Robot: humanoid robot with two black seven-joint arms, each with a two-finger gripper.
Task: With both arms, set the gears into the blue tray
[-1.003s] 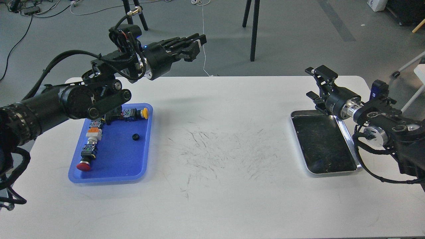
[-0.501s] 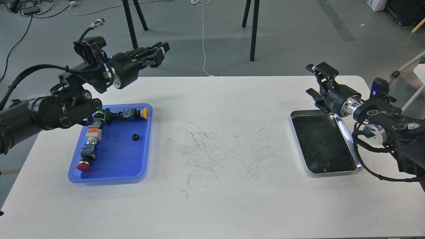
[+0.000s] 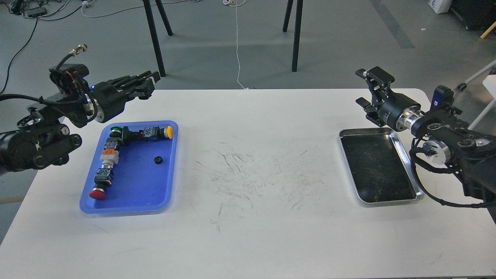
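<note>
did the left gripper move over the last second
Yes. The left gripper has pulled back leftward, from above the table's far edge past the blue tray to the middle of the tray's far edge.

Head view looks down across the table (image 3: 248,232).

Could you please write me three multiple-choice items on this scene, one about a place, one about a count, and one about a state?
1. Where does the small black toothed gear lie?
A. in the flat bright blue plastic tray
B. in the shiny silver metal tray
C. on the bare white table

2. How many gears are visible?
A. none
B. one
C. three

3. What does the right gripper hold?
A. a gear
B. a red button
C. nothing

Answers:
1 A, the gear rests on the blue floor, right of the buttons.
2 B, only one black ring shows.
3 C, its fingers stand apart with nothing between them.
</note>
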